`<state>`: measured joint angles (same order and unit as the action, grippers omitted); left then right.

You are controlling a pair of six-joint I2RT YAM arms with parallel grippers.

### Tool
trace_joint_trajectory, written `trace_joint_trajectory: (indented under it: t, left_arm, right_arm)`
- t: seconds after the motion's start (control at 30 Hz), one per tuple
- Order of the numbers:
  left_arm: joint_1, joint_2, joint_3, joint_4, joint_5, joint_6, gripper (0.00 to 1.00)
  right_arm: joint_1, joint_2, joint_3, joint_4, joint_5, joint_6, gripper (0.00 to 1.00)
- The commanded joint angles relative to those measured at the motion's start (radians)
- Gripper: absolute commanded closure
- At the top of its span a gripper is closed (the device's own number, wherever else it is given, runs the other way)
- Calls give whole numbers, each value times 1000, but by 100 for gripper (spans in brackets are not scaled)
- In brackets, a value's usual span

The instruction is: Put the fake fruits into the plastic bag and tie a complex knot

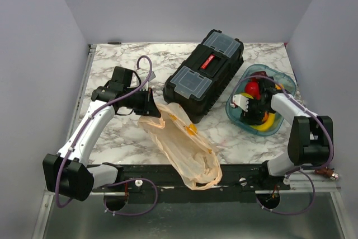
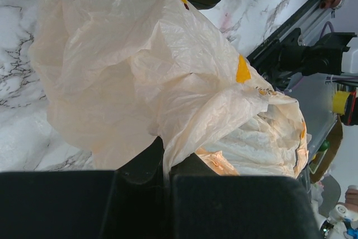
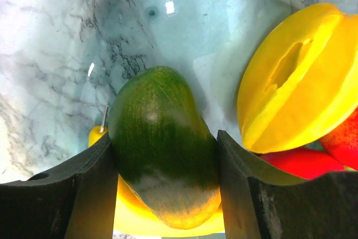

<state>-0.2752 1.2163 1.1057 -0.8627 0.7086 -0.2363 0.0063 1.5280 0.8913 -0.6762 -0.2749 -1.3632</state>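
The peach plastic bag [image 1: 184, 146] lies from the table's middle to its near edge, untied. My left gripper [image 1: 150, 104] is shut on the bag's far rim [image 2: 168, 155], a fold of film pinched between the fingers. My right gripper [image 1: 256, 111] is down in the blue tray [image 1: 282, 79], its fingers closed against the sides of a green mango-like fruit [image 3: 162, 144]. A ribbed yellow fruit [image 3: 296, 82], a red fruit [image 3: 302, 160] and a yellow fruit underneath [image 3: 134, 216] lie beside it. A round red fruit [image 1: 252, 88] and the yellow banana [image 1: 267, 124] show in the tray.
A black toolbox [image 1: 204, 74] with clear-lidded compartments lies diagonally between bag and tray. Grey walls enclose the marble table on three sides. A black metal rail [image 1: 240, 174] with the arm bases runs along the near edge.
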Motion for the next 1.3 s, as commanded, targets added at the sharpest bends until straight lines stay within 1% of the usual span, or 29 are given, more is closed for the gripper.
trace_joint_trajectory:
  t: [0.0, 0.1, 0.17, 0.23, 0.3, 0.33, 0.37, 0.4, 0.43, 0.5, 0.57, 0.63, 0.7, 0.77, 0.87, 1.07, 1.13, 1.27]
  left_arm:
    - [-2, 9, 33, 3, 2, -14, 100]
    - [-2, 8, 29, 8, 8, -29, 100]
    - [-2, 6, 29, 10, 16, -42, 100]
    - [-1, 8, 29, 11, 28, -56, 100]
    - [0, 11, 25, 14, 38, -70, 100]
    - [1, 12, 23, 18, 43, -78, 100]
    - [2, 14, 19, 22, 53, -89, 100]
    - [4, 15, 17, 26, 62, -97, 100]
    - [5, 20, 17, 29, 71, -108, 100]
    - [8, 27, 18, 34, 85, -124, 100]
    - [12, 37, 22, 39, 101, -142, 100]
    - [17, 48, 26, 47, 124, -164, 100]
    - [24, 57, 23, 62, 146, -188, 100]
    - [33, 61, 14, 76, 166, -218, 100]
    - [49, 59, -8, 92, 193, -250, 100]
    - [84, 32, -55, 103, 231, -282, 100]
    - [98, 15, -70, 101, 236, -282, 100]
    - [127, -15, -99, 79, 241, -273, 100]
  right_arm:
    - [0, -76, 83, -123, -41, 36, 55]
    - [0, -125, 224, -281, -139, 110, 66]
    - [0, -141, 351, -414, -240, 172, 72]
    - [32, -141, 498, -517, -346, 306, 77]
    - [108, -130, 637, -591, -445, 456, 82]
    - [150, -126, 699, -594, -504, 541, 85]
    - [209, -126, 738, -571, -545, 662, 88]
    - [274, -127, 772, -507, -586, 769, 90]
    - [331, -130, 789, -442, -606, 897, 90]
    - [444, -136, 784, -269, -639, 1103, 90]
    - [538, -148, 734, -70, -648, 1271, 91]
    - [642, -152, 668, 78, -613, 1332, 91]
    - [731, -138, 622, 181, -582, 1337, 91]
    - [813, -113, 593, 219, -562, 1304, 92]
    - [876, -106, 525, 246, -521, 1220, 92]
    - [897, -78, 432, 39, -393, 833, 94]
    - [897, -91, 389, 20, -327, 773, 93]
    - [898, -92, 330, -91, -235, 663, 88]
